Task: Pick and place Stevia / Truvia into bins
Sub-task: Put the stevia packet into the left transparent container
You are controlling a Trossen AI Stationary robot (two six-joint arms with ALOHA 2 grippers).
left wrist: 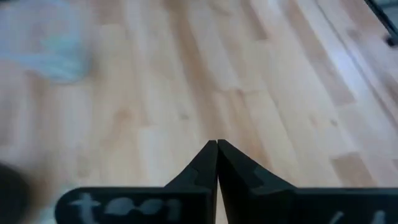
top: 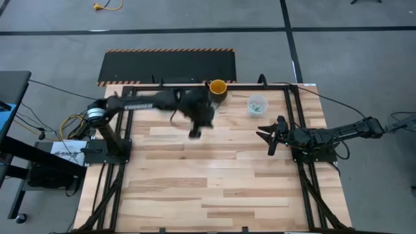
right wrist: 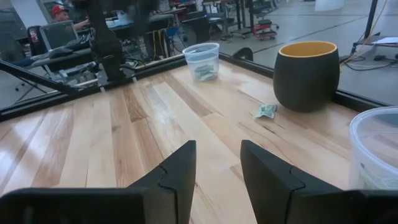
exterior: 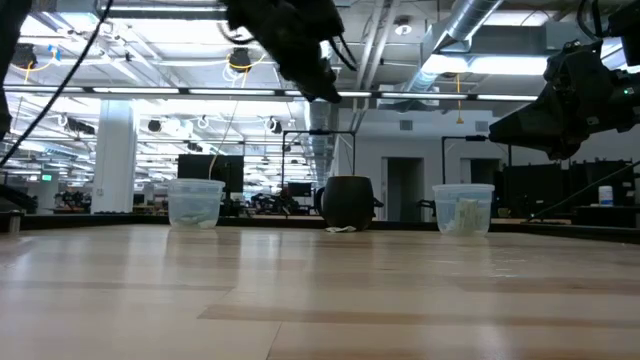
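Observation:
One clear bin (top: 257,104) stands near the table's far edge and holds light green sachets; it also shows in the low view (exterior: 463,208). The second clear bin (right wrist: 202,60) holds sachets too. A single sachet (right wrist: 266,111) lies flat on the wood beside the dark cup. My left gripper (left wrist: 216,144) is shut, raised above the table in front of the yellow-orange cup (top: 195,133), with nothing visible between its fingers. My right gripper (right wrist: 216,163) is open, above the table's right part (top: 265,140), near the first bin.
A yellow-orange cup with a dark outside (top: 218,86) stands at the far edge between the two bins, seen also in the low view (exterior: 348,203). Black frame rails run along the table's sides. Bare wood (top: 208,188) fills the middle and near part.

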